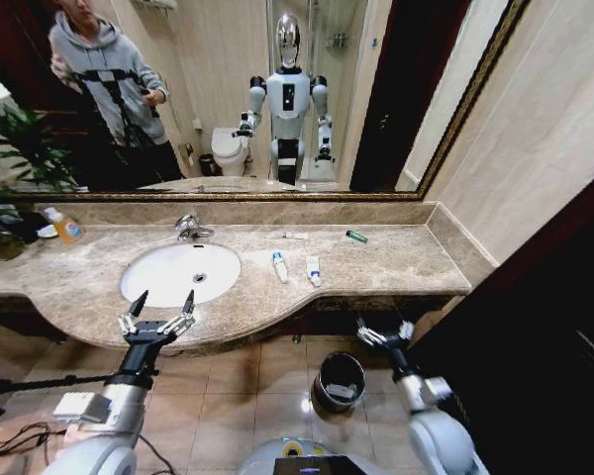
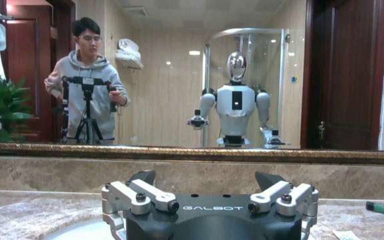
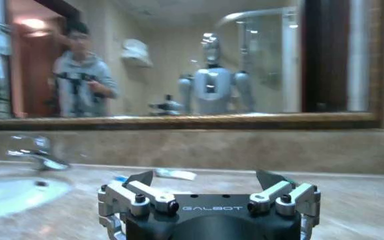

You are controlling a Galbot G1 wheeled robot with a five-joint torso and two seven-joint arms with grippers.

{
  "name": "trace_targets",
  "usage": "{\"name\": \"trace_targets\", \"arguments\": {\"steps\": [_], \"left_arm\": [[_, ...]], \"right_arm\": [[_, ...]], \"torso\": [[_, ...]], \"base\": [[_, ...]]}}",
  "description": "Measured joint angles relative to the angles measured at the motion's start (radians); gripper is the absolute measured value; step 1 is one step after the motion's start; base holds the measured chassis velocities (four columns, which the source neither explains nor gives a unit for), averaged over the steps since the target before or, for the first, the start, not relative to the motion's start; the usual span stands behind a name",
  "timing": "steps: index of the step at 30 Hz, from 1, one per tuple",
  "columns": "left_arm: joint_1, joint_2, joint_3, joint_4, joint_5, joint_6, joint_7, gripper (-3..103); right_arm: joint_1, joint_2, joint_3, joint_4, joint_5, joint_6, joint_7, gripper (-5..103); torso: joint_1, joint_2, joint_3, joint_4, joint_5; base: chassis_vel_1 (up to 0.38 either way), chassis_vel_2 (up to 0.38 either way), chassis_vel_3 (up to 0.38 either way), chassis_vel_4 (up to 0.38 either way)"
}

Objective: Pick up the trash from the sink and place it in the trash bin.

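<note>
Left gripper (image 1: 163, 302) is hanging with its fingers spread wide, pinching nothing, just over the front edge of the counter (image 1: 396, 262) before the sink (image 1: 148, 282). From where I am standing, the basin is looking bare; the trash is lying on the marble to its right. Going across, two short white tubes with blue ends (image 1: 279, 265) are sitting side by side just beside the basin, a longer white packet (image 1: 295, 236) is resting nearer the mirror, and a tiny green tube (image 1: 356, 237) is lying farther right. Right gripper (image 1: 384, 332) is also spread and empty, moving fast at a lower height, in front of the counter and near the trash bin (image 1: 339, 380) on the floor tiles.

To do the pick well, I judge the nearer arm should be coming down straight over one tube, fingers straddling its narrow width, closing gently so it is not rolling away.

Head view is laying out every piece and the bin together. Left wrist view is catching the green tube at its edge, while right wrist view is showing the faucet (image 3: 38, 155) and the white packet low across the marble.
</note>
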Motion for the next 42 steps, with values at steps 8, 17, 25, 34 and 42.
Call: {"name": "trace_targets", "arguments": {"steps": [8, 17, 25, 34, 42], "left_arm": [[0.000, 0.000, 0.000, 0.000, 0.000, 0.000, 0.000, 100], [0.000, 0.000, 0.000, 0.000, 0.000, 0.000, 0.000, 100], [0.000, 0.000, 0.000, 0.000, 0.000, 0.000, 0.000, 100], [0.000, 0.000, 0.000, 0.000, 0.000, 0.000, 0.000, 100], [0.000, 0.000, 0.000, 0.000, 0.000, 0.000, 0.000, 100]], "right_arm": [[0.185, -0.029, -0.182, -0.088, -0.003, -0.104, -0.005, 100], [0.390, -0.061, -0.284, -0.266, -0.022, -0.162, 0.007, 100], [0.497, -0.049, -0.296, -0.389, -0.019, -0.186, 0.019, 100], [0.524, -0.046, -0.271, -0.472, -0.016, -0.172, 0.003, 90], [0.520, -0.049, -0.268, -0.469, -0.013, -0.164, -0.021, 62]], "torso": [[0.000, 0.000, 0.000, -0.0002, 0.0000], [0.000, 0.000, 0.000, -0.0002, 0.0000], [0.000, 0.000, 0.000, -0.0001, 0.0002], [0.000, 0.000, 0.000, -0.0002, 0.0002], [0.000, 0.000, 0.000, -0.0002, 0.0002]], "base": [[0.000, 0.000, 0.000, 0.000], [0.000, 0.000, 0.000, 0.000], [0.000, 0.000, 0.000, 0.000], [0.000, 0.000, 0.000, 0.000], [0.000, 0.000, 0.000, 0.000]]}}
